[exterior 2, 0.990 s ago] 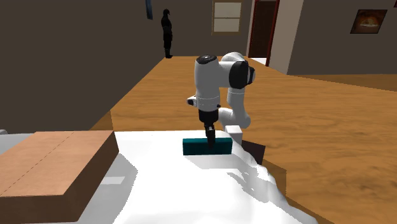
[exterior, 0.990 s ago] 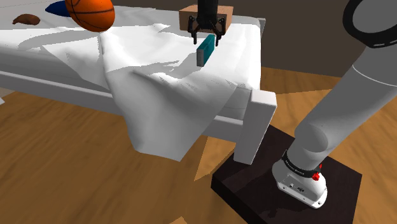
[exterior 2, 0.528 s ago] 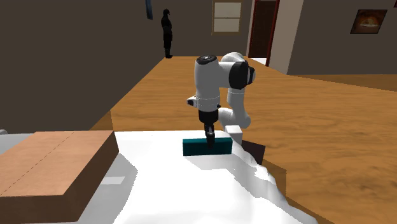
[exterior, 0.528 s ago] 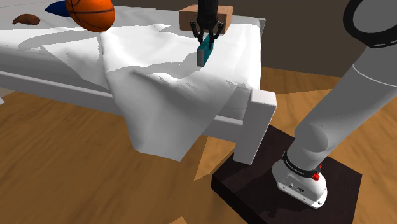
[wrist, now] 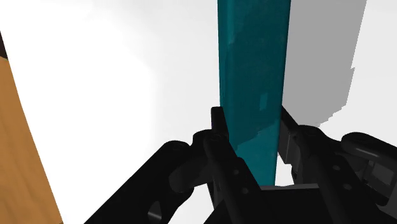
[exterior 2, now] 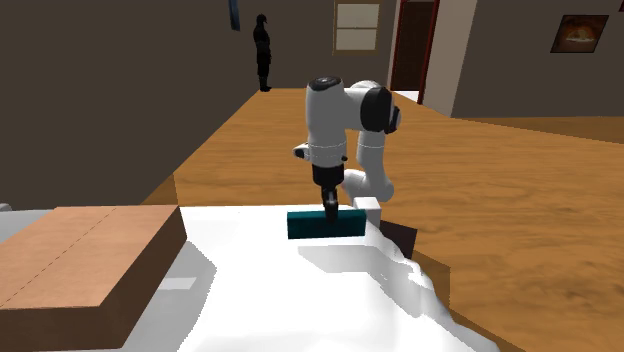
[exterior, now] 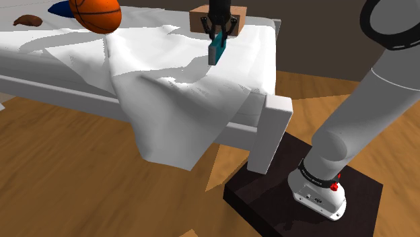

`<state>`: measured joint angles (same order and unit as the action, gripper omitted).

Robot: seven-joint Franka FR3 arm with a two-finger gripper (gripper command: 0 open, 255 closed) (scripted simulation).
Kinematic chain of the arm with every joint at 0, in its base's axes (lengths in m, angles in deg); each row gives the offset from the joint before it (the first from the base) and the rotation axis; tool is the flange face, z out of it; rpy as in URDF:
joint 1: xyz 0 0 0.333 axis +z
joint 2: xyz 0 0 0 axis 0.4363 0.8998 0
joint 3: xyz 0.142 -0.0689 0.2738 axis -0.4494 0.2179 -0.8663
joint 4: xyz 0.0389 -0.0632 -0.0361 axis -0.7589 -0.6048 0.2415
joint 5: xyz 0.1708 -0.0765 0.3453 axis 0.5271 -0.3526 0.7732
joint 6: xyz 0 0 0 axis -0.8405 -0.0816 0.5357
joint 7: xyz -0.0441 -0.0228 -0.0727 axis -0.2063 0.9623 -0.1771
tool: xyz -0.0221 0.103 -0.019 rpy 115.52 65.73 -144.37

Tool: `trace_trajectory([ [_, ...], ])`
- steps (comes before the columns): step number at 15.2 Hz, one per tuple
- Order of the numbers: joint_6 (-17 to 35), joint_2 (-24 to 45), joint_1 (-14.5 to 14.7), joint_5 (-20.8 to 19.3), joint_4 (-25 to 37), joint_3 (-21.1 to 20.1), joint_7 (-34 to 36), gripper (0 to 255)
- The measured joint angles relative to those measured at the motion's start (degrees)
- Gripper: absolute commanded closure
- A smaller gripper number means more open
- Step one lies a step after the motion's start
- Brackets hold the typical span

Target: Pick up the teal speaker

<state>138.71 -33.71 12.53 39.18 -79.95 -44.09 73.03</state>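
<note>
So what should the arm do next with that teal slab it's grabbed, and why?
Probably lift straight up. The black jaws are shut on the flat teal rectangular speaker, clasping it on both sides, and it hangs just above the white bedsheet, its shadow lying apart from it. More height would likely carry it clear of the rumpled folds.

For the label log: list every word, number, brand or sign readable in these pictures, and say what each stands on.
No text can be read anywhere.
On the dark band around the arm's foot: faint pale marks, too small to read.
On the teal speaker, clasped in the gripper: plain faces, no label.
On the brown box: blank.
On the framed picture: no words to make out.
</note>
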Motion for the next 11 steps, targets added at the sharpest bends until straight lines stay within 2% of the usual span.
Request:
trace_trajectory([
  [11,-9.41,4.27,0.37,-1.01,13.58,-0.45,1.26,255],
])
